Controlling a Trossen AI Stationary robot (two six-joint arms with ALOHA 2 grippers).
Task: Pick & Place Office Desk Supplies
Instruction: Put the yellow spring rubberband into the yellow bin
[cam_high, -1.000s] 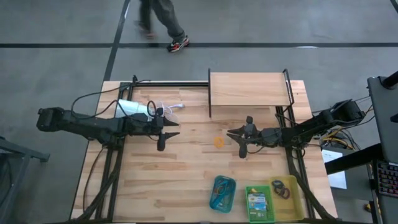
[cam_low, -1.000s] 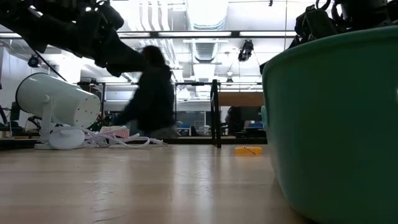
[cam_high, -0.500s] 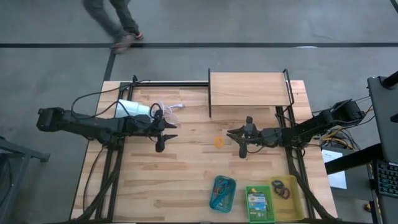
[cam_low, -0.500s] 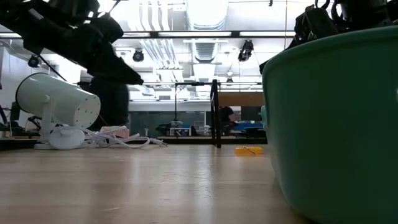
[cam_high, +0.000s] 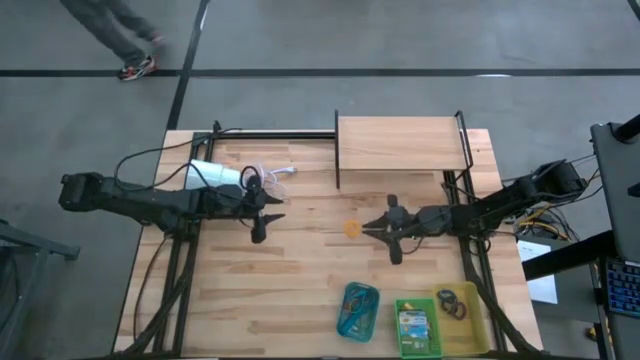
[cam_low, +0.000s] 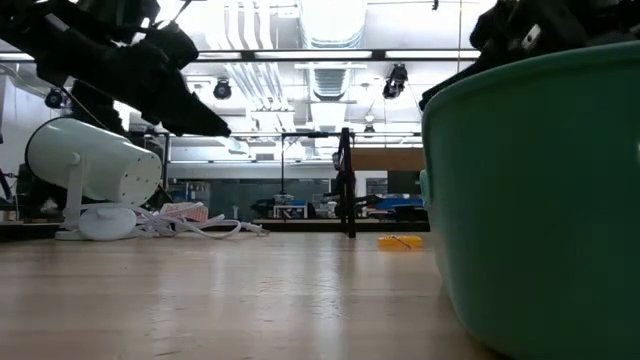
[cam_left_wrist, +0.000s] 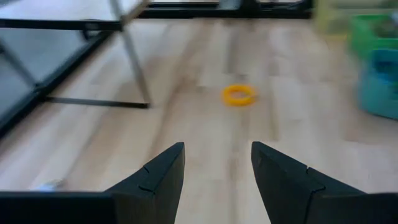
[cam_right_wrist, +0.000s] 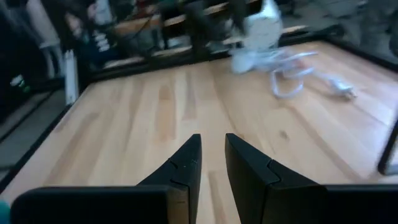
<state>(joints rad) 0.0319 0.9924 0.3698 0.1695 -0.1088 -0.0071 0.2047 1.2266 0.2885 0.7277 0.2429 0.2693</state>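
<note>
The right gripper (cam_high: 378, 227), fingers narrowly parted and empty, sits just right of the orange loop (cam_high: 351, 228); next it must descend and pinch it. Left gripper (cam_high: 270, 215) waits spread

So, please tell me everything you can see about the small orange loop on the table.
The orange loop is a thin closed ring, rubbery in look, lying flat on the bare wooden table, alone. Nothing touches it. It sits near the table's middle, in front of the raised wooden shelf, just beside the right tool and farther from the left tool.
</note>
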